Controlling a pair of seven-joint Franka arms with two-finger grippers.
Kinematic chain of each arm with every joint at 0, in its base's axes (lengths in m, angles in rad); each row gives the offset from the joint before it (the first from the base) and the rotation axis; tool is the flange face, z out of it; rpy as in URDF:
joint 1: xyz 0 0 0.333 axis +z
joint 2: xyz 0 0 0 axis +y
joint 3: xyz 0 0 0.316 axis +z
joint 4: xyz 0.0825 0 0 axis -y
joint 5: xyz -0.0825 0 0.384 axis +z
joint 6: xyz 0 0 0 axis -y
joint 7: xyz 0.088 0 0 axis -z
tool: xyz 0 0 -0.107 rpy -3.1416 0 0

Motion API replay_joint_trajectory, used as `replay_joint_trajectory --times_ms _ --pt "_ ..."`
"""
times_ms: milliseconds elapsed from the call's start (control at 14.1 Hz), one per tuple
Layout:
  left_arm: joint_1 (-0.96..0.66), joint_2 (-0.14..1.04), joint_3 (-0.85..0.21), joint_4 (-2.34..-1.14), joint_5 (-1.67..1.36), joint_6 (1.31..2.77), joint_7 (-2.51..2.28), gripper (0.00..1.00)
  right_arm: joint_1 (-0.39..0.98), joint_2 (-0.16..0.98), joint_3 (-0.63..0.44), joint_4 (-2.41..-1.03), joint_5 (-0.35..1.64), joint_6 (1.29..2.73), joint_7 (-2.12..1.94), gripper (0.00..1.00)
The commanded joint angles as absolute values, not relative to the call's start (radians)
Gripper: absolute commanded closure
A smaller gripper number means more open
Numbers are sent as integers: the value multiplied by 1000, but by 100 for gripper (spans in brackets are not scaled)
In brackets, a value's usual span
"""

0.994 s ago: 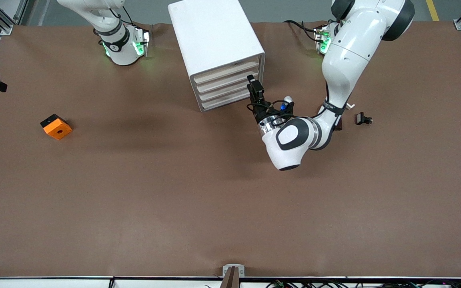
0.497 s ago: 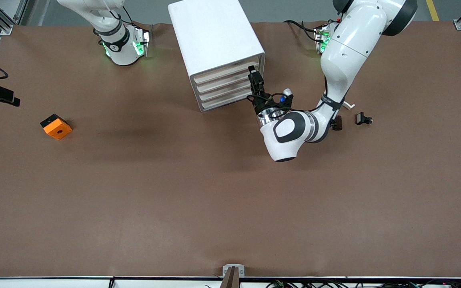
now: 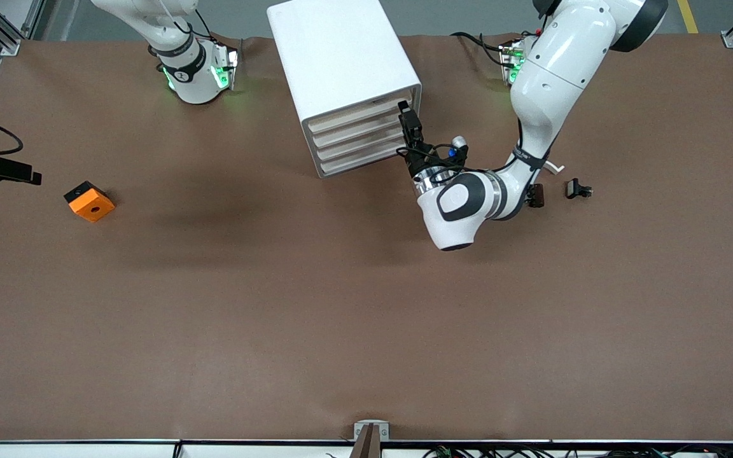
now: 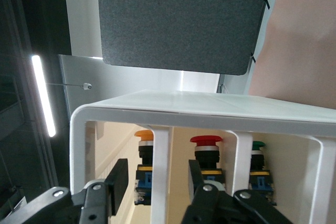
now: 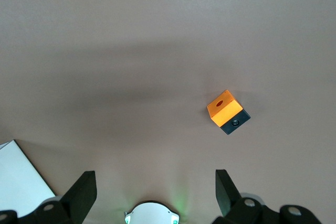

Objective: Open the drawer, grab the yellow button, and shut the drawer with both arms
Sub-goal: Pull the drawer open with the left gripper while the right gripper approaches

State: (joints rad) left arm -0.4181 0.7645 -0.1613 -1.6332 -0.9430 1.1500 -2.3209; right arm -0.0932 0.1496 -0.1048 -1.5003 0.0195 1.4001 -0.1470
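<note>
I count one white drawer cabinet point(image 3: 346, 76) with four drawers, three push-buttons inside: orange point(image 4: 144, 136), red point(image 4: 206, 141), green point(image 4: 257, 145). One orange block point(image 3: 89, 201), two small black parts point(image 3: 577, 188).

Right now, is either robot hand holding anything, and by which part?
Nothing is held. The left gripper straddles a bar of the white drawer cabinet, jaws open; the right gripper hangs open, empty.

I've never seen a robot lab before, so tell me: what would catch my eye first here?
Most striking is the white drawer cabinet standing between the two arm bases, with the left pincer open at its drawer fronts. The left wrist view shows three push-buttons inside, capped orange-yellow, red and green. An orange block lies alone toward the right arm's end, with the right pincer open above the table.
</note>
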Motion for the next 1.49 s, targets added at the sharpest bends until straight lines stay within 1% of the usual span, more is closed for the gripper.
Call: replay_joint_trajectory --times_ms 0,142,355,568,710,852,994,1136,1420 --pt "-425 724 -167 -1680 -927 1170 -2309 47 -97 152 -100 -1480 69 1390 -76 0" --pt "-437 697 -167 -1709 -927 1181 -2289 47 -89 150 -97 -1480 98 1388 17 0" --pt "-449 667 -167 -1758 -905 1186 -2267 47 -83 147 -92 -1479 98 1387 43 0" --pt "-469 660 -167 -1770 -858 1198 -2263 62 -66 147 -91 -1479 100 1385 139 0" --pt "-480 660 -167 -1784 -845 1201 -2261 71 -25 144 -91 -1479 95 1382 213 0" --pt "-485 660 -167 -1790 -845 1206 -2252 74 -6 143 -91 -1479 94 1378 262 0" --pt "-483 658 -169 -1790 -845 1206 -2252 81 11 141 -91 -1479 91 1371 279 0" --pt "-483 660 -170 -1786 -845 1206 -2243 88 32 141 -91 -1479 95 1377 386 0" --pt "-468 654 -172 -1772 -847 1200 -2238 93 106 141 -91 -1477 97 1384 503 0"
